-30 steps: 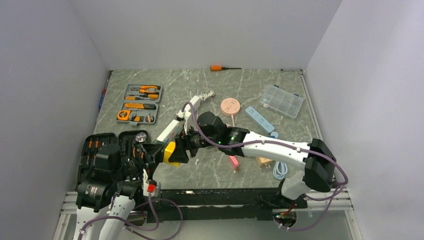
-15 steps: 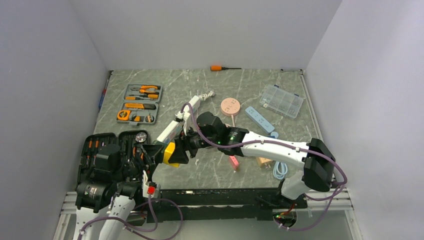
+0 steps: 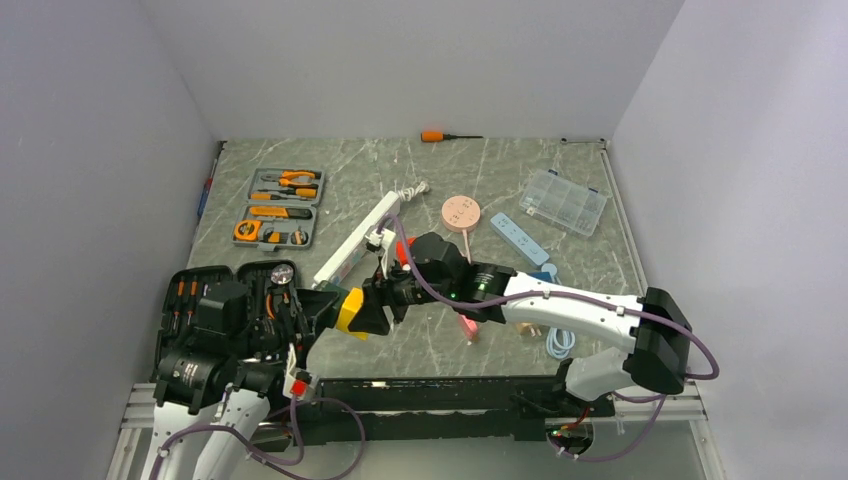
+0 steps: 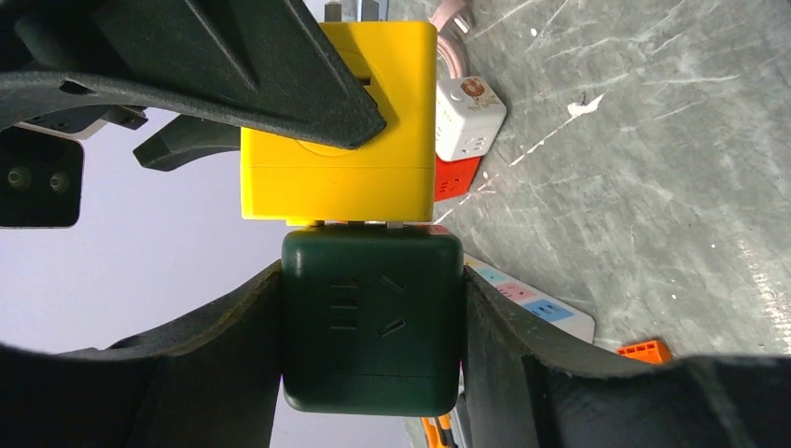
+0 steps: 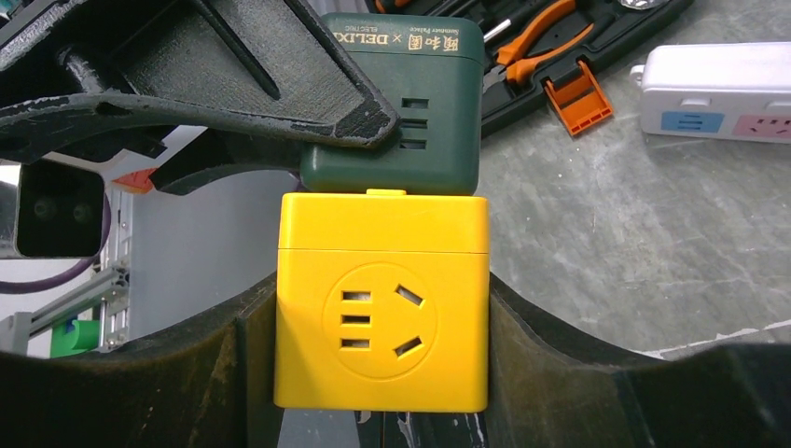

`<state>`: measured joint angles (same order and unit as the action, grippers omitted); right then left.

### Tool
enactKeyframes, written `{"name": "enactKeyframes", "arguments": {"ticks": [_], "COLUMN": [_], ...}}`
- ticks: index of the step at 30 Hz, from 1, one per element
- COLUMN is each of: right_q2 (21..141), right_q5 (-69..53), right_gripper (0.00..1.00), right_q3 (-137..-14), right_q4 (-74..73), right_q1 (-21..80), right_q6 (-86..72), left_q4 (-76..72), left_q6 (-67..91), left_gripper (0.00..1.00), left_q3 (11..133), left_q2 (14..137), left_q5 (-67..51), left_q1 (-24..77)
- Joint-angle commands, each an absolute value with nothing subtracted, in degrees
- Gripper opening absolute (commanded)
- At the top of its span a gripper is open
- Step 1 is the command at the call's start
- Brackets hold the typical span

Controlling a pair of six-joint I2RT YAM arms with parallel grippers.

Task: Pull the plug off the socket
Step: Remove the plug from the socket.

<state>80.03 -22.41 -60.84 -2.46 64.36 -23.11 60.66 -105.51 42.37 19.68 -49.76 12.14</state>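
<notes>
My left gripper (image 4: 373, 327) is shut on a dark green cube socket (image 4: 371, 317), also seen in the right wrist view (image 5: 410, 103). My right gripper (image 5: 382, 345) is shut on a yellow cube adapter (image 5: 382, 308). The yellow cube (image 4: 340, 140) butts end to end against the green one, with thin metal prongs bridging a narrow gap. In the top view the yellow cube (image 3: 351, 311) hangs above the table's near left, between both grippers. The long white power strip (image 3: 356, 243) lies on the table behind them, touched by neither gripper. Its coloured outlets show in the left wrist view (image 4: 536, 306).
An open black tool case (image 3: 200, 300) lies under the left arm, with grey tool trays (image 3: 283, 205) behind it. A white cube adapter (image 4: 471, 117) and a red one (image 4: 457, 177) sit by the strip. A pink disc (image 3: 461, 212), light-blue strip (image 3: 518, 238), clear box (image 3: 565, 200) and orange screwdriver (image 3: 435, 136) lie further back.
Both grippers, still holding the joined cubes, have shifted a little. The right arm now hides less of the white strip.
</notes>
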Motion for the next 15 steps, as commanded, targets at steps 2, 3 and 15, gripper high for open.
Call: {"name": "enactKeyframes", "arguments": {"ticks": [2,3,15], "right_q2": [72.0,71.3,64.5], "right_q5": [-24.6,-24.0,-17.3], "right_gripper": [0.00,0.00,0.00], "right_q3": [-59.0,-58.9,-55.1], "right_q4": [-10.1,-11.0,-17.8], "right_q1": [64.3,64.2,64.3], "right_q6": [-22.7,-22.6,-22.9], "left_q4": [61.9,61.8,57.4], "left_q6": [-110.0,-110.7,-107.1], "left_gripper": [0.00,0.00,0.00], "left_q3": [42.4,42.0,38.9], "left_q2": [21.3,21.6,27.9], "left_q5": [-36.3,-34.9,-15.9], "left_q1": [10.9,10.9,11.0]}}
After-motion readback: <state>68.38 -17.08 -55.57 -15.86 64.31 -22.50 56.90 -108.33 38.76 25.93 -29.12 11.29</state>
